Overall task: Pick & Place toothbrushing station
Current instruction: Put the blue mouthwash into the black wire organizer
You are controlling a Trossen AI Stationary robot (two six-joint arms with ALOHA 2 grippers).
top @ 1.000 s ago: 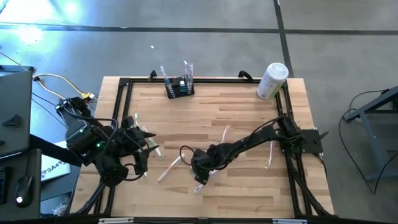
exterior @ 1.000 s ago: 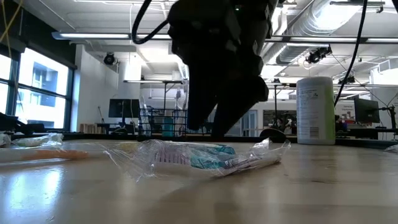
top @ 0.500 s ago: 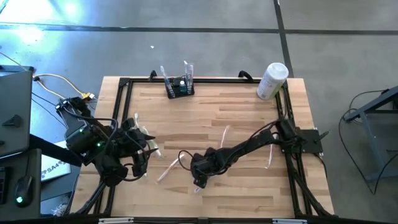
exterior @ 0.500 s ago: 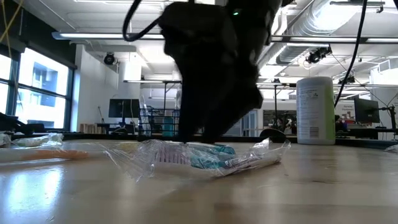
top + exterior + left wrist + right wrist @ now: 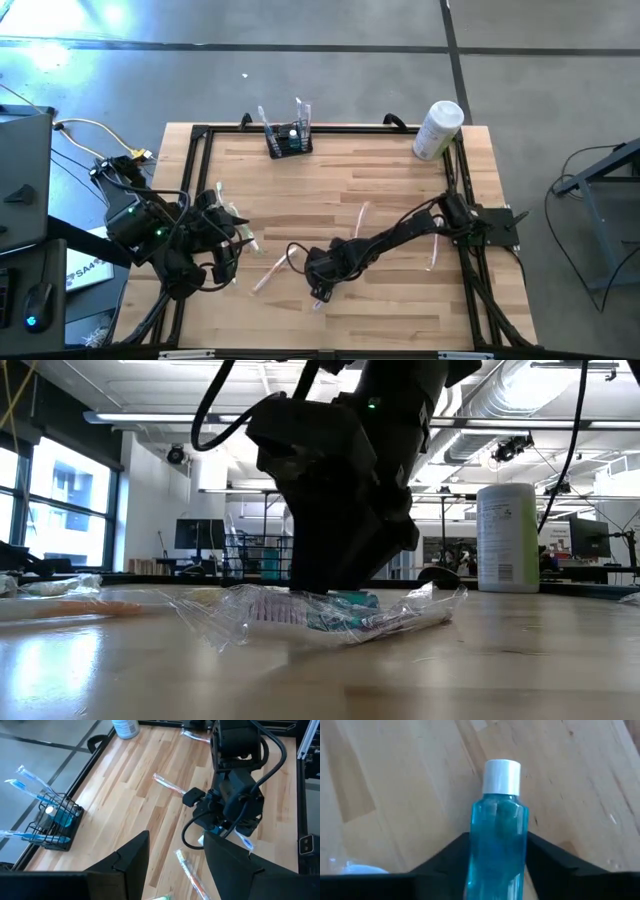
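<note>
The black wire rack (image 5: 288, 139) stands on its base at the table's far edge, left of the middle, with toothbrushes in it; it also shows in the left wrist view (image 5: 52, 819). My right gripper (image 5: 318, 280) is low over the table's near middle, around a small blue bottle with a white cap (image 5: 497, 825). In the low view the gripper (image 5: 330, 585) reaches down to the table behind a clear-wrapped toothbrush (image 5: 320, 615). My left gripper (image 5: 175, 865) is open and empty at the table's left side (image 5: 232, 245). My right gripper has the blue bottle's body (image 5: 497, 855) between its two fingers, one on each side, below the white cap (image 5: 502, 775). The fingers point down across the bottle, and the cap points away from the wrist. The bottle rests on the table.
A tall white cylindrical container (image 5: 437, 128) stands at the far right corner. Wrapped toothbrushes lie loose on the wood: one left of my right gripper (image 5: 270, 272), one in the middle (image 5: 360, 215), one at the right (image 5: 435, 250). A black frame (image 5: 330, 127) borders the table.
My right gripper has gone down to the table top and a little toward the table's left edge, ending low behind the wrapped toothbrush in the low view.
</note>
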